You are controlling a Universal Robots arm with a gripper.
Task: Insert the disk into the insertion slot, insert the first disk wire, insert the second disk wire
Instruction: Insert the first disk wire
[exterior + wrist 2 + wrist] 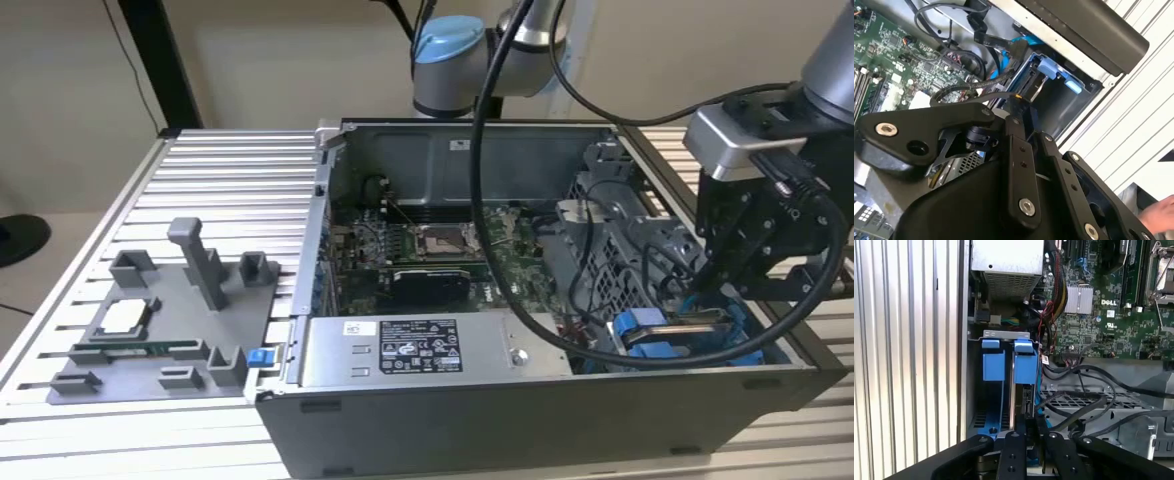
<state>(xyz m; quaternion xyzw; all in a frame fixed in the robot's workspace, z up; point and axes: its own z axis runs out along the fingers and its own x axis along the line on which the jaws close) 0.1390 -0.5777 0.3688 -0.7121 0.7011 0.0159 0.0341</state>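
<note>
The disk, in its bright blue carrier frame, stands on edge in the insertion slot, a grey metal bay with blue rail pieces in a corner of the open computer case. My gripper reaches down over the bay with its fingers closed on a disk wire's plug at the disk's near end. In the second wrist view the gripper meets the disk at the mouth of the slot. In the exterior view the gripper hangs over the disk at the case's front corner on that view's right.
Black cables run right beside the bay. The grey power-supply box and the motherboard take up the rest of the case. A grey fixture lies on the slatted table. A hand shows near the arm.
</note>
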